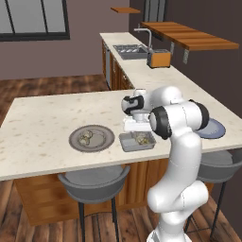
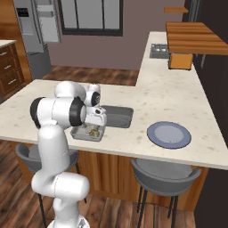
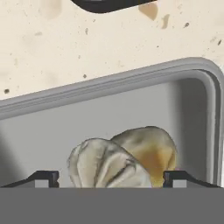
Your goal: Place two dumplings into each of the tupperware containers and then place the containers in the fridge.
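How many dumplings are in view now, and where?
4: two dumplings touching in the near container, one and another, under the open gripper; two on the round grey plate at and. Others may be hidden.

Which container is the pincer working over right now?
On the near counter edge, right of the round grey plate, sits a grey tray under the pincer. Two dumplings lie in it; the other tray is bare.

No text, label, brand, number or sign can be read on anything here.
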